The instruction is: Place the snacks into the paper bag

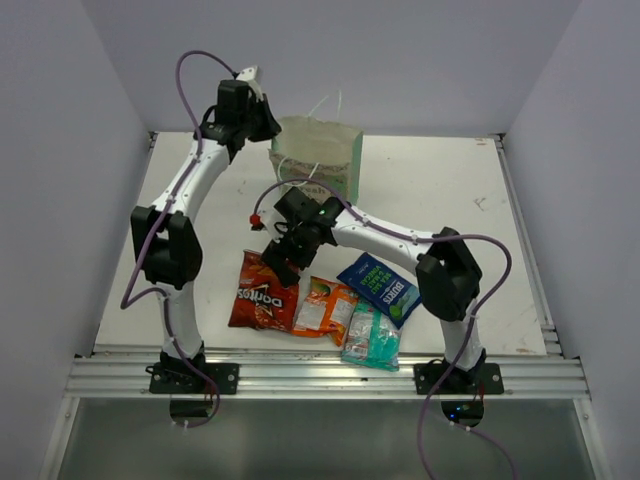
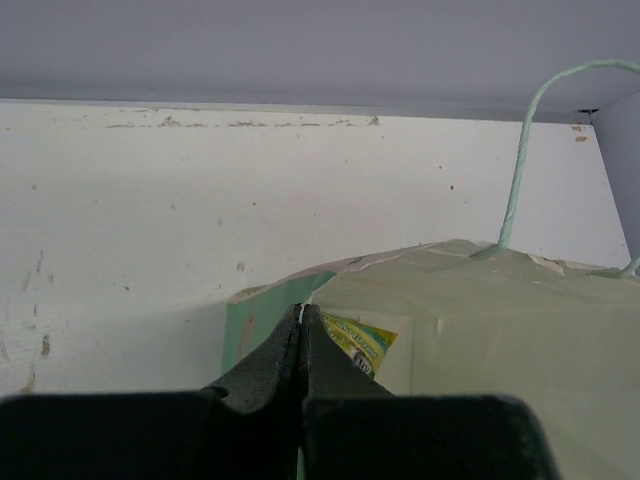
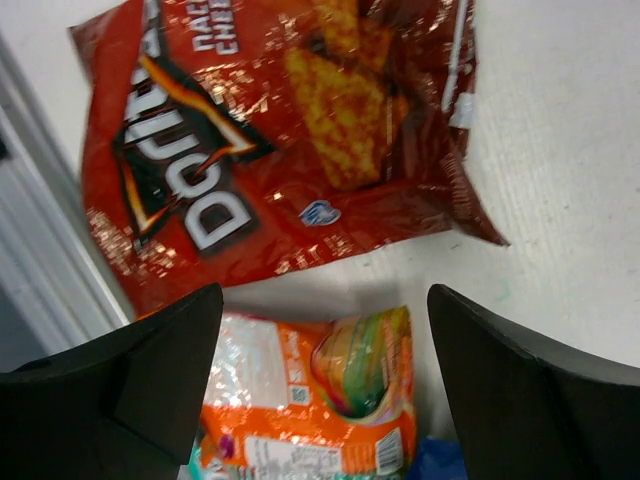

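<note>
The paper bag stands upright at the back of the table. My left gripper is shut on its left rim. In the left wrist view the left gripper pinches the bag wall, and the green-yellow packet lies inside. My right gripper is open and empty, hovering over the gap between the red Doritos bag and the orange-white packet. The right wrist view shows the right gripper, the Doritos bag and the orange-white packet. The dark blue packet and the teal-white packet lie to the right.
The four loose packets lie in a row near the table's front edge, by the metal rail. A white string handle rises from the bag. Walls close in the table on the left, right and back.
</note>
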Controlling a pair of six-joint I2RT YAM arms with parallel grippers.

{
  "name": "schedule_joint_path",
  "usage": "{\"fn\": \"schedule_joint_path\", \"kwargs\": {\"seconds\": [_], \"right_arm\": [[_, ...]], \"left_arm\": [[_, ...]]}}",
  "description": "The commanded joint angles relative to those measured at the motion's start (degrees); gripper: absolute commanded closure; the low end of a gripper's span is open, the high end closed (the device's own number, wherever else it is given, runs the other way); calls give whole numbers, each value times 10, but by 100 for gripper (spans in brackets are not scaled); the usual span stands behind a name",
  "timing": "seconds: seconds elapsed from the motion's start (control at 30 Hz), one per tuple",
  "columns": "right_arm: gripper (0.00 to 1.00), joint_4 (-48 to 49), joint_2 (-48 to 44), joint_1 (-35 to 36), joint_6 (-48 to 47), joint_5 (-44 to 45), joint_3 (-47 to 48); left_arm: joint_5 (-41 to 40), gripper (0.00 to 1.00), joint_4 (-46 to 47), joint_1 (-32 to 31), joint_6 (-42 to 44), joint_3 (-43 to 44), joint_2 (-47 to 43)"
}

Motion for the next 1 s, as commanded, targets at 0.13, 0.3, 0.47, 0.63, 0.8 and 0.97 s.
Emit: {"fn": "schedule_joint_path", "kwargs": {"seconds": [0.13, 0.3, 0.47, 0.63, 0.8, 0.97], "right_arm": [[11, 145, 15, 25, -25, 113, -25], [10, 207, 50, 37, -21, 119, -48], [11, 217, 90, 46, -5, 85, -78], [19, 217, 112, 49, 10, 69, -123], [100, 166, 83, 49, 11, 89, -115], [100, 41, -28, 49, -24, 103, -38]], "left_arm": [[9, 100, -23, -4, 8, -36, -48], [9, 100, -24, -3, 12, -52, -62], [6, 100, -25, -2, 15, -52, -66], [6, 100, -26, 0, 15, -48, -63], [8, 100, -26, 2, 13, -37, -55], [12, 100, -25, 3, 9, -25, -44]]}}
